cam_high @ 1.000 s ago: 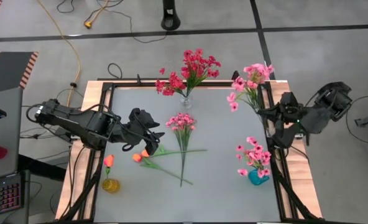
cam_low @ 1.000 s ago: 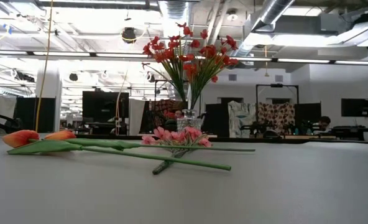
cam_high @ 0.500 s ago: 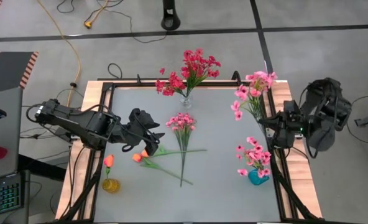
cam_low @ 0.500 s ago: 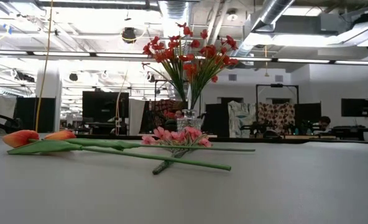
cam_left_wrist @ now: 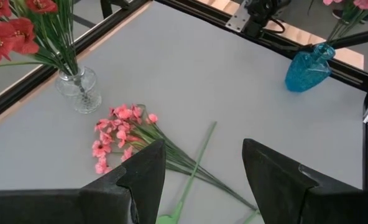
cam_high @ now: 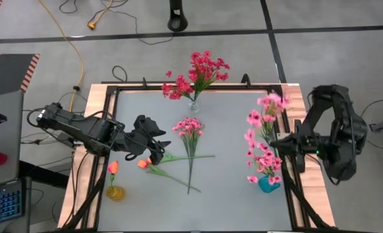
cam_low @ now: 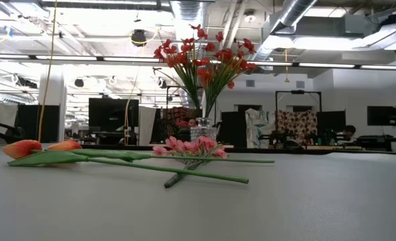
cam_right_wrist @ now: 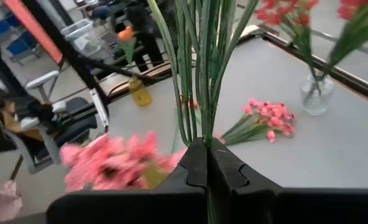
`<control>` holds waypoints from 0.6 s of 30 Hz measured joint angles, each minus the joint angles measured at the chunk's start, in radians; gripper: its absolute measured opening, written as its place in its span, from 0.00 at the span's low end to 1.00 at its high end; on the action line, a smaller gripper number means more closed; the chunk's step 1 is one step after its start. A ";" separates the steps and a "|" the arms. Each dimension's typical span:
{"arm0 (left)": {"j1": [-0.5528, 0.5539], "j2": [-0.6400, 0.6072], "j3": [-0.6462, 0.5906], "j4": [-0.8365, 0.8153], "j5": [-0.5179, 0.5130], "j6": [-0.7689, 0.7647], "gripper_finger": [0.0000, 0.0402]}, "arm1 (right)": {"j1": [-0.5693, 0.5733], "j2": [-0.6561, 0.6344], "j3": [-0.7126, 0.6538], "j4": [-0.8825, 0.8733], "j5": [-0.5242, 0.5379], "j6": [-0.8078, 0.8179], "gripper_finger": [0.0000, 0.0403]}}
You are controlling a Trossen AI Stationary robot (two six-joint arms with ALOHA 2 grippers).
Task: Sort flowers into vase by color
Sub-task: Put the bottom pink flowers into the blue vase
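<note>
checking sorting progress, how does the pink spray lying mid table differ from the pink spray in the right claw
The pink spray lying mid table lies flat on the grey table, ungripped, across an orange tulip's stem. The pink spray in the right claw is lifted, stems pinched in the shut right claw, above the blue vase.

Both have pink blooms on thin green stems; neither stands in a vase.

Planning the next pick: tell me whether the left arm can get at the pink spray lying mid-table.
Probably yes. The left gripper hangs open just beside the pink spray, with bare table between them; only the orange tulips' stems cross its stem lower down.
</note>
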 joint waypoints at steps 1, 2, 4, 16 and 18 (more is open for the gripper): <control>0.000 0.000 0.000 0.000 0.000 -0.008 0.50 | 0.014 0.010 0.000 0.000 0.009 0.001 0.06; 0.000 0.000 0.000 0.000 0.000 -0.015 0.50 | 0.027 0.019 0.000 -0.001 0.023 0.006 0.06; 0.000 0.000 0.000 0.000 0.000 -0.023 0.50 | 0.056 0.039 0.000 -0.001 0.050 0.009 0.06; 0.000 0.000 0.000 0.000 0.000 -0.039 0.50 | 0.202 0.157 0.001 -0.105 0.155 0.166 0.06; 0.000 0.000 0.000 0.000 0.000 -0.040 0.50 | 0.216 0.163 0.001 -0.106 0.183 0.157 0.06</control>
